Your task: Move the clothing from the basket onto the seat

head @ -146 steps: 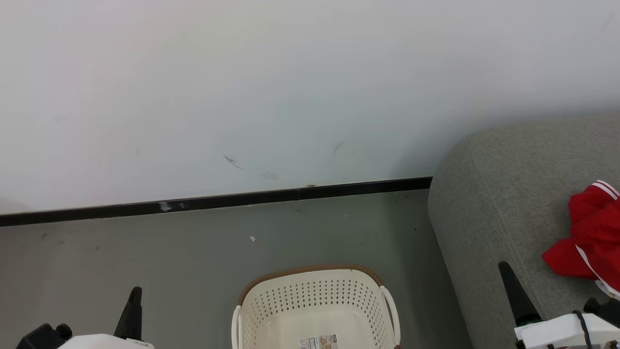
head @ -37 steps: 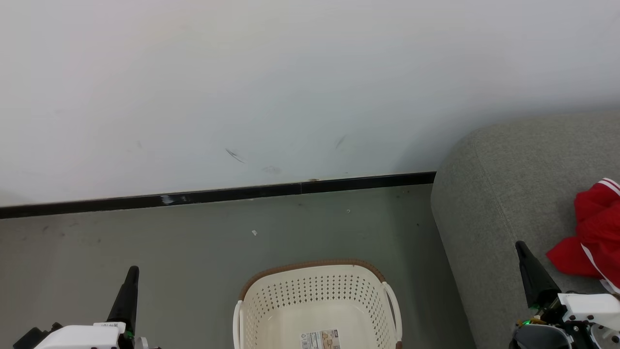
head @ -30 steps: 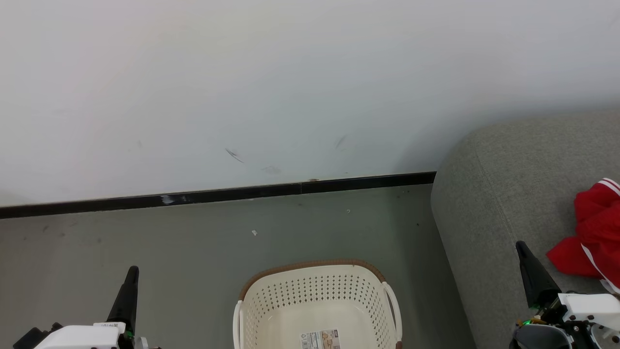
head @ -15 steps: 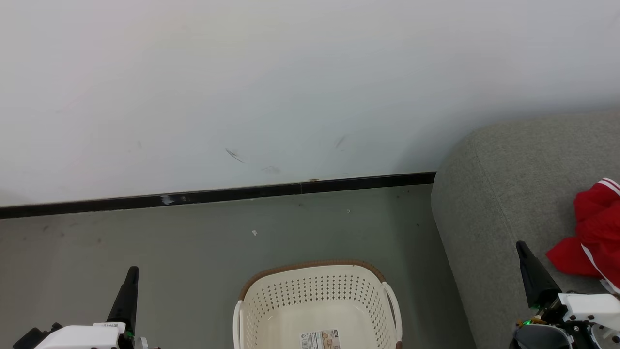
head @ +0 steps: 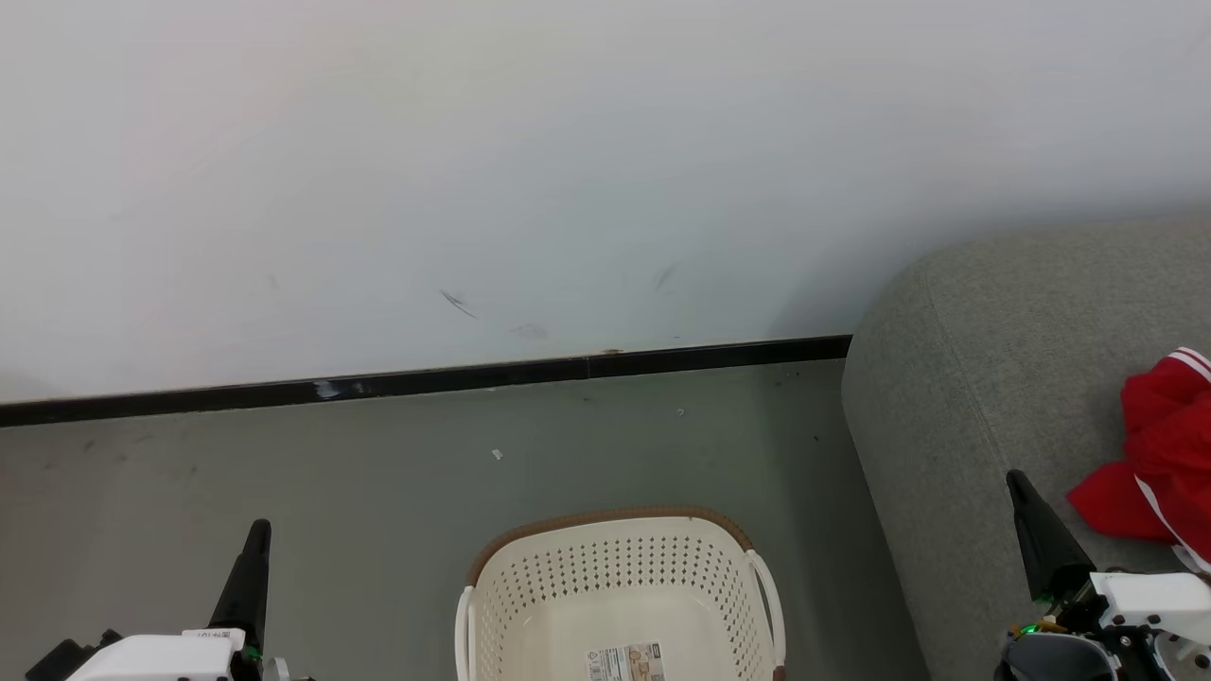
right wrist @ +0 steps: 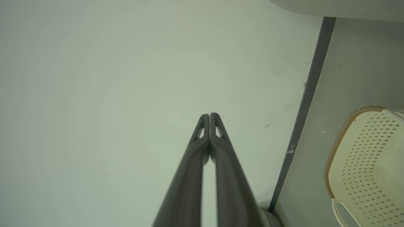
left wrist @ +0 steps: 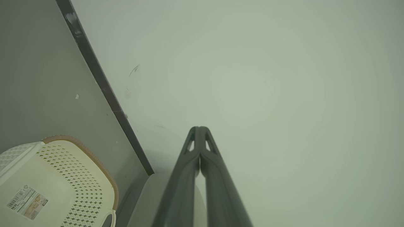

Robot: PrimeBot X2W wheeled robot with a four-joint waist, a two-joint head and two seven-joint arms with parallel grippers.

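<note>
Pale wall (head: 568, 142) takes the upper half of the frame, with a few dark scuffs (head: 456, 303) near centre. A black baseboard (head: 426, 383) runs beneath it. Below lies grey-green floor (head: 378, 492), carrying one small white speck (head: 496, 455).

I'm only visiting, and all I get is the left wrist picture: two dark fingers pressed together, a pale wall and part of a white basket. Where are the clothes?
Observer: Red clothing lies on the grey seat, at the right edge of the head view.
Operator: Is the other arm holding any of it?
Observer: No. The right fingers are pressed together with nothing between them.
Operator: Are they anywhere near the clothes?
Observer: In the head view they point up just left of the clothing. A strip of seat shows between them, so they are not touching.
</note>
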